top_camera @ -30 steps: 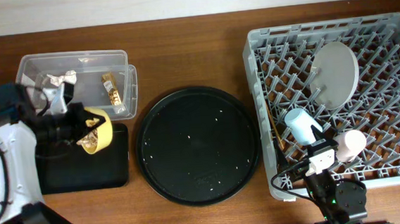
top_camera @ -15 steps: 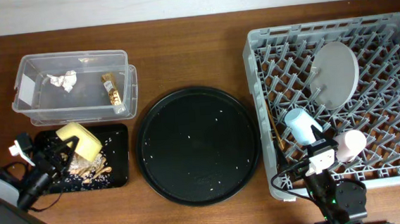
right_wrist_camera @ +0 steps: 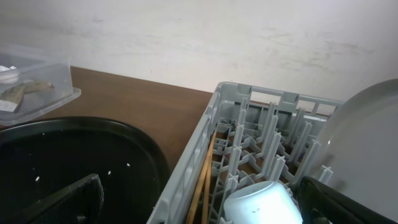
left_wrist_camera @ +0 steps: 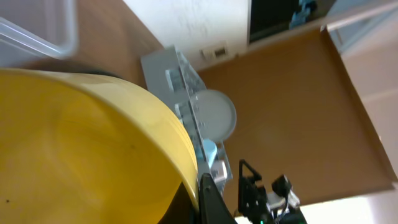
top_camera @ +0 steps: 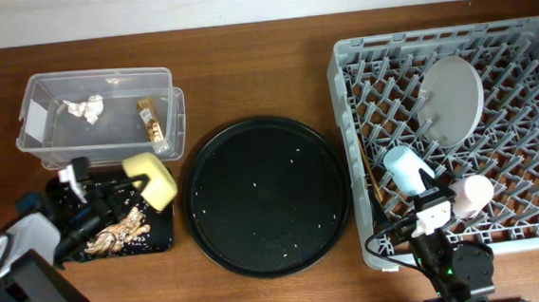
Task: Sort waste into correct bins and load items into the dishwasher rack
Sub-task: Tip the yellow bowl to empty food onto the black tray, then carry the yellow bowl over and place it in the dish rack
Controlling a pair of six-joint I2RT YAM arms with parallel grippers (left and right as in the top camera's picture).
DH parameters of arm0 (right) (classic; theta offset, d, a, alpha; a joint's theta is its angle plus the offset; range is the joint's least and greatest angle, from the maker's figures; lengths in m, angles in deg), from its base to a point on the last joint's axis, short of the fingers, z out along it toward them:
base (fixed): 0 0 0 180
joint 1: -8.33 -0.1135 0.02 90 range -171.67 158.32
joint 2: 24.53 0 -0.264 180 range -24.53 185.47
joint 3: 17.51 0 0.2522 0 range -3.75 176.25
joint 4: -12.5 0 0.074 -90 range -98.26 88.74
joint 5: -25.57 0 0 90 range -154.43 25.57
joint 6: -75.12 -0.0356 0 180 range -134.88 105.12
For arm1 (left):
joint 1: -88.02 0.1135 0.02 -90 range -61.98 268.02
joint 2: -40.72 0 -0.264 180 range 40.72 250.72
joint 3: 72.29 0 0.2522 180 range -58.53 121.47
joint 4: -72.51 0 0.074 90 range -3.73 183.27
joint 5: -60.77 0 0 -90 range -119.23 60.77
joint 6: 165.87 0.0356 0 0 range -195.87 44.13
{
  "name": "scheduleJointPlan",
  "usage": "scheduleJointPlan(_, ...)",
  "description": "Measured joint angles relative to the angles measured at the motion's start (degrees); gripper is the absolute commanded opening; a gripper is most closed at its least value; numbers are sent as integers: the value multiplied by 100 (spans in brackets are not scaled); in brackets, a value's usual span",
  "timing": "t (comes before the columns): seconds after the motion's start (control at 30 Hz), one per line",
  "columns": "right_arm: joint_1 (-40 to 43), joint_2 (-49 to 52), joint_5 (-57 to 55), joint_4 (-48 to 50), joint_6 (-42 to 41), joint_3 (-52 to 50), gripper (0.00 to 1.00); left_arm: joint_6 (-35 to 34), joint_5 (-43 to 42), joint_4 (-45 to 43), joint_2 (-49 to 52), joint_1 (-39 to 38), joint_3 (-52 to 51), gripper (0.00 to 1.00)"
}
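Observation:
My left gripper point(top_camera: 127, 187) is shut on the rim of the yellow bowl point(top_camera: 152, 177), holding it tilted over the shallow black tray point(top_camera: 161, 237), where beige food scraps point(top_camera: 113, 232) lie. The bowl point(left_wrist_camera: 81, 149) fills the lower left of the left wrist view, with one finger point(left_wrist_camera: 208, 199) against its rim. The clear tub point(top_camera: 42, 91) holds the white tissue point(top_camera: 84, 109) and gold-brown wrapper point(top_camera: 150, 121). The grey rack point(top_camera: 348, 117) holds the plate point(top_camera: 451, 100), blue cup point(top_camera: 406, 170), pink cup point(top_camera: 472, 194) and chopsticks point(top_camera: 379, 186). My right gripper point(top_camera: 433, 218) is open and empty at the rack's near edge, over the chopsticks point(right_wrist_camera: 202, 186) and blue cup point(right_wrist_camera: 261, 202).
The large round black tray point(top_camera: 265, 197), dotted with crumbs, lies between the black tray and the rack. It also shows in the right wrist view point(right_wrist_camera: 74, 155), beside the rack wall point(right_wrist_camera: 205, 143). The rack's upright pegs stand around the plate point(right_wrist_camera: 367, 143).
The bowl was tipped over the shallow black tray and the scraps fell onto it. My left gripper has since carried the emptied bowl to the right. The right arm is still.

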Motion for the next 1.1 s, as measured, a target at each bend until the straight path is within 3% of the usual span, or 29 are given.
scheduleJointPlan(0.23, 0, 0, 0, 0, 2, 0, 98, 0, 52, -28, 0, 595, 0, 0)
scheduleJointPlan(0.4, 0, 0, 0, 0, 4, 0, 98, 22, -90, -57, 0, 494, 0, 0)
scheduleJointPlan(0.5, 0, 0, 0, 0, 0, 0, 98, 44, 153, -90, -61, -229, 31, 0)
scheduleJointPlan(0.6, 0, 0, 0, 0, 2, 0, 98, -7, 612, -184, -243, -1773, 332, 0)
scheduleJointPlan(0.67, 0, 2, 0, 0, 0, 0, 98, -525, 726, -957, -260, -2439, 688, 0)
scheduleJointPlan(0.7, 0, 0, 2, 0, 2, 0, 98, -1110, 800, -1926, -271, -2782, 901, 1)
scheduleJointPlan(0.77, 2, 4, -2, 4, 2, 0, 98, -2697, 1075, -3829, -291, -3418, 1134, 5)
scheduleJointPlan(0.8, 4, -4, 0, 11, 4, 0, 98, -3585, 1576, -5217, -280, -3740, 1117, 8)
scheduleJointPlan(0.87, 4, 0, 0, 0, 2, 0, 98, -5268, 2573, -6732, -308, -4673, 1226, 12)
scheduleJointPlan(0.97, 7, 0, 0, -2, 0, 0, 98, -7001, 3751, -7858, -258, -5458, 1207, 13)
scheduleJointPlan(1.1, 7, 0, -2, -2, 0, 0, 98, -8426, 4505, -8929, 420, -6308, 1349, 12)
